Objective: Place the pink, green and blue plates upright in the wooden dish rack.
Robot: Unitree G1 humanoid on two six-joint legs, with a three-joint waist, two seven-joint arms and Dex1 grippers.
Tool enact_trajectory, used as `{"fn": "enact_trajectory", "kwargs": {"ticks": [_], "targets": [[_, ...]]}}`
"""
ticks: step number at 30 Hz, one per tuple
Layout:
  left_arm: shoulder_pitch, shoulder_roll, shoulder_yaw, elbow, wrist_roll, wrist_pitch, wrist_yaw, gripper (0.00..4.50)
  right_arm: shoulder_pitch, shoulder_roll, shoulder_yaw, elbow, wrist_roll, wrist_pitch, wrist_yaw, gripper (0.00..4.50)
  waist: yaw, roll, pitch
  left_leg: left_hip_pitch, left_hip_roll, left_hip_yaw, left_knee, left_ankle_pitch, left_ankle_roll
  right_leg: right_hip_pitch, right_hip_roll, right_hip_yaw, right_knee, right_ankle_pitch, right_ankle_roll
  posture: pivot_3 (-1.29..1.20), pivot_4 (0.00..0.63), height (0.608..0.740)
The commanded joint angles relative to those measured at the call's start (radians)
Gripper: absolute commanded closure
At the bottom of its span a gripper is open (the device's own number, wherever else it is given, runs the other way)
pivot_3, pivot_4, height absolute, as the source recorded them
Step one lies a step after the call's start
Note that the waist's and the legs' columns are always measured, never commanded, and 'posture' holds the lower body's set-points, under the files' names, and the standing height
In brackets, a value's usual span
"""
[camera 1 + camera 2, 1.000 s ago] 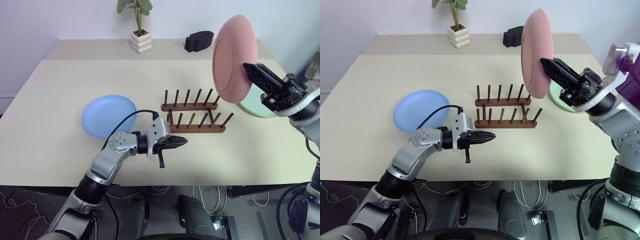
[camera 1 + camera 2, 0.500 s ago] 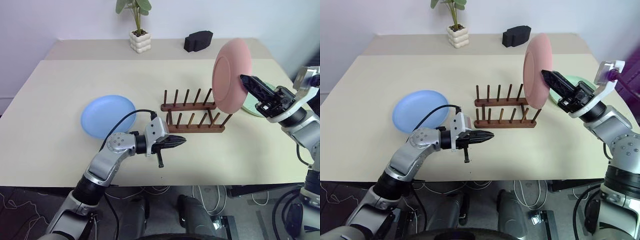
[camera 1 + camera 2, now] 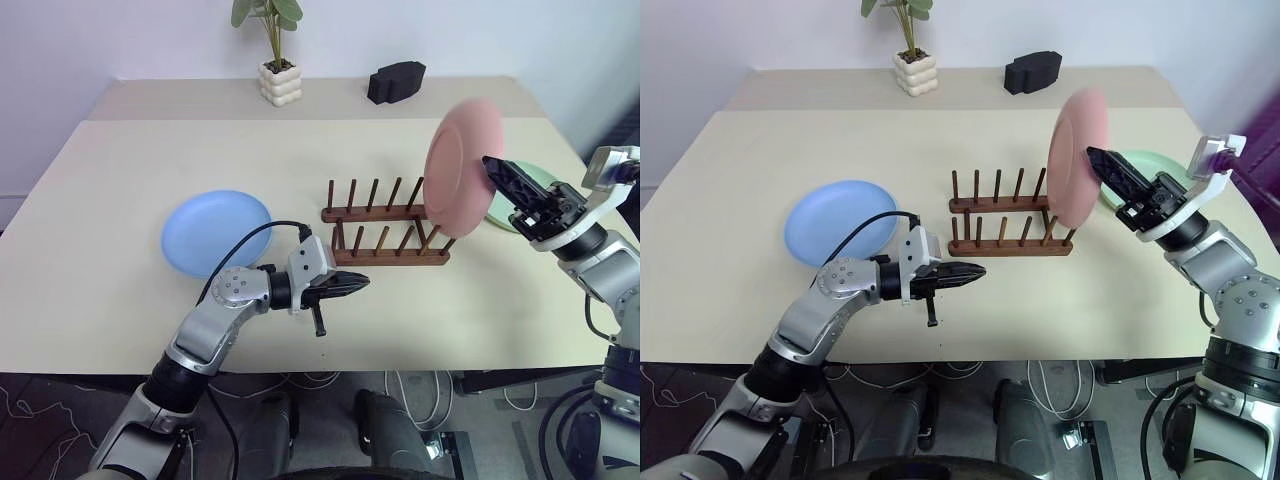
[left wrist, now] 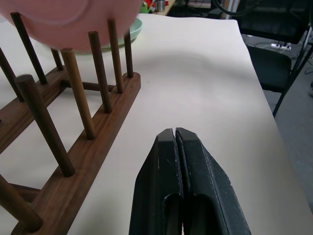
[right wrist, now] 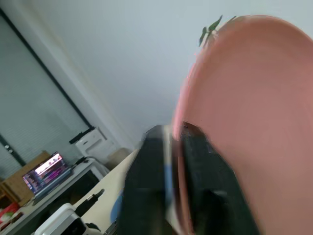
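Pale walls back a cream worktop [image 3: 120,160] where a dark wooden dish rack [image 3: 385,235] sits near the middle, its two rows of pegs upright. At the rack's right end the pink plate [image 3: 460,165] stands on edge, its lower rim down among the end pegs, with the right gripper [image 3: 497,172] straddling its rim; whether the black fingers [image 3: 1108,168] pinch the plate or stand loose around it cannot be told. Behind it the green plate [image 3: 1160,165] lies flat on the worktop. A blue plate [image 3: 215,230] lies flat, well to the rack's left. Near the front edge the left gripper [image 3: 358,284] hovers just beside the rack, its fingers [image 4: 168,161] pressed together on nothing. At the back stand a potted plant [image 3: 278,70] and a black block [image 3: 396,80].
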Motion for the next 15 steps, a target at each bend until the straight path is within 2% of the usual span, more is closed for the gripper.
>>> {"fn": "enact_trajectory", "kwargs": {"ticks": [1, 5, 15], "targets": [[0.000, -0.001, 0.020, -0.041, -0.021, 0.003, 0.002, 4.50, -0.008, 0.005, -0.038, -0.009, -0.009, -0.033, 0.002, 2.10, 0.000, 0.000, 0.000, 0.000, 0.000, 0.000, 0.000, 0.000, 0.000, 0.000, 0.000, 0.000, 0.000, 0.000, 0.000, 0.00, 0.150, 0.736], [0.000, 0.000, 0.019, -0.042, -0.023, 0.004, 0.003, 4.50, -0.021, 0.010, -0.042, 0.004, -0.059, -0.084, -0.017, 0.05, 0.000, 0.000, 0.000, 0.000, 0.000, 0.000, 0.000, 0.000, 0.000, 0.000, 0.000, 0.000, 0.000, 0.000, 0.000, 0.00, 0.150, 0.736], [0.006, -0.001, 0.022, -0.052, -0.026, 0.017, 0.011, 4.50, 0.018, -0.117, -0.180, 0.035, -0.297, -0.287, -0.092, 0.05, 0.001, 0.000, 0.000, 0.000, -0.001, 0.000, 0.000, 0.000, 0.000, 0.000, 0.000, 0.000, 0.000, 0.000, 0.000, 0.00, 0.150, 0.736]]}}
